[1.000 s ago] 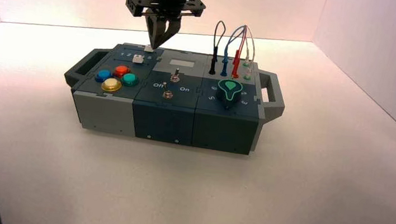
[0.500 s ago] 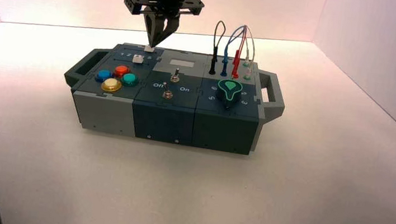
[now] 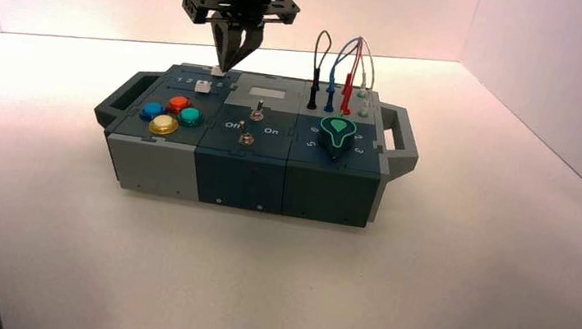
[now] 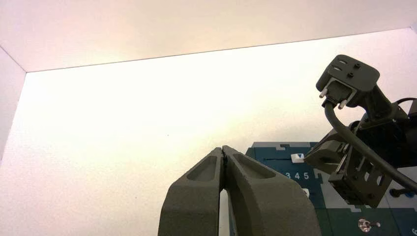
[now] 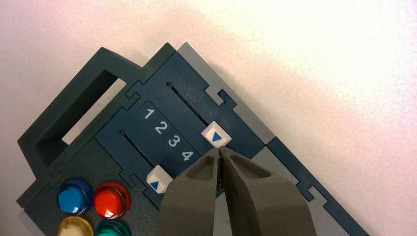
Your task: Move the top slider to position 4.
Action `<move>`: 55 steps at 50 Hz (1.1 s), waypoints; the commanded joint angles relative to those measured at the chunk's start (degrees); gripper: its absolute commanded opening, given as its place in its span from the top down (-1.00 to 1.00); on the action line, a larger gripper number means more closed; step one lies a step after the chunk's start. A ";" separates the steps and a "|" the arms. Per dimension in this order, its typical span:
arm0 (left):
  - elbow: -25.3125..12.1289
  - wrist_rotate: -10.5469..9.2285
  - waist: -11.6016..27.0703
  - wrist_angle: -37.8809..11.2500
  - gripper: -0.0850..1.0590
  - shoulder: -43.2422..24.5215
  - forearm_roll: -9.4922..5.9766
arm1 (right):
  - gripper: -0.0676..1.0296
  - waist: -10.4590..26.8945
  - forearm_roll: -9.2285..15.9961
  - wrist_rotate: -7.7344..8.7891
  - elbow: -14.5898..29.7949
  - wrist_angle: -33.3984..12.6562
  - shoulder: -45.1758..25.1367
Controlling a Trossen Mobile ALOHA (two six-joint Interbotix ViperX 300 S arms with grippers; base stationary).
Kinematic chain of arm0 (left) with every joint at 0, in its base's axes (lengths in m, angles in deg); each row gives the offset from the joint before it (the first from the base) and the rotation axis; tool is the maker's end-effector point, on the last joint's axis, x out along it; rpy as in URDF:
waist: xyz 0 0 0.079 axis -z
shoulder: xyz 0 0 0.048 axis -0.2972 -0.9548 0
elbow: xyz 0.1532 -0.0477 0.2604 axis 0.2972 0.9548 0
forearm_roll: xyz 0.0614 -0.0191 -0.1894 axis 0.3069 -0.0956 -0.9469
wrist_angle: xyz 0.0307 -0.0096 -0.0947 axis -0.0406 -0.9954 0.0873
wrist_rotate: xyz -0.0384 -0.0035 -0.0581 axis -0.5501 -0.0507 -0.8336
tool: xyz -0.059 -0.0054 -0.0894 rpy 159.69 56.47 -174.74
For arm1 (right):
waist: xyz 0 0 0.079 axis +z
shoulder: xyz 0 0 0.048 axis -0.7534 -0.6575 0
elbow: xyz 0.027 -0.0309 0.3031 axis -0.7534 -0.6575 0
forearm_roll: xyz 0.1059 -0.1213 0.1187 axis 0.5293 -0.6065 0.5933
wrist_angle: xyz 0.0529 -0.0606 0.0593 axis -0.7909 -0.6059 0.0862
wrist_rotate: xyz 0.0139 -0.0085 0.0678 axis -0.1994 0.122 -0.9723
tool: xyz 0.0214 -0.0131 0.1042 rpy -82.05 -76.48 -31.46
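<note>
Right gripper [image 5: 221, 153] has its jaws pressed together, empty, tips touching or just short of the small white squarish top slider knob [image 5: 216, 135] on the side toward the high numbers. Knob sits in its dark slotted track [image 5: 189, 103], roughly level w/ the printed white numeral 4 [image 5: 187, 156], maybe a touch toward 3; can't tell if it is fully seated.

Risks: closed tips are narrow, so a push off-centre could slip off the knob's corner and skid over the dark blue panel [image 5: 162, 81]. Too much shove overshoots toward 3. The twin white lower slider knob [image 5: 158, 179] is near the jaws' other flank; a sideways drift could nudge it.

Room: track runs free ahead of the knob toward 1. Grey box edge [image 5: 246, 115] lies just beyond the jaws, bare white counter [image 3: 467, 259] past it. Left gripper [image 4: 224, 156], jaws together, hangs well apart.
</note>
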 commanded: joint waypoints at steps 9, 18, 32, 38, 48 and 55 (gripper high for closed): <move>-1.76 0.18 0.09 0.53 0.91 0.26 0.09 | 0.92 0.18 0.18 -0.09 1.76 0.18 0.70; -1.76 0.18 0.09 0.53 0.91 0.26 0.09 | 0.92 0.18 0.18 -0.09 1.93 -0.09 0.62; -1.76 0.18 0.09 0.53 0.91 0.26 0.09 | 0.92 0.26 0.18 0.00 1.93 -0.26 0.70; -1.76 0.18 0.09 0.53 0.91 0.26 0.09 | 0.92 0.26 0.18 0.00 2.20 -0.26 0.70; -1.76 0.18 0.09 0.53 0.91 0.26 0.09 | 0.92 0.18 0.18 0.00 2.46 -0.35 0.62; -1.76 0.18 0.09 0.53 0.91 0.26 0.09 | 0.92 0.26 0.09 0.00 2.46 -0.26 0.53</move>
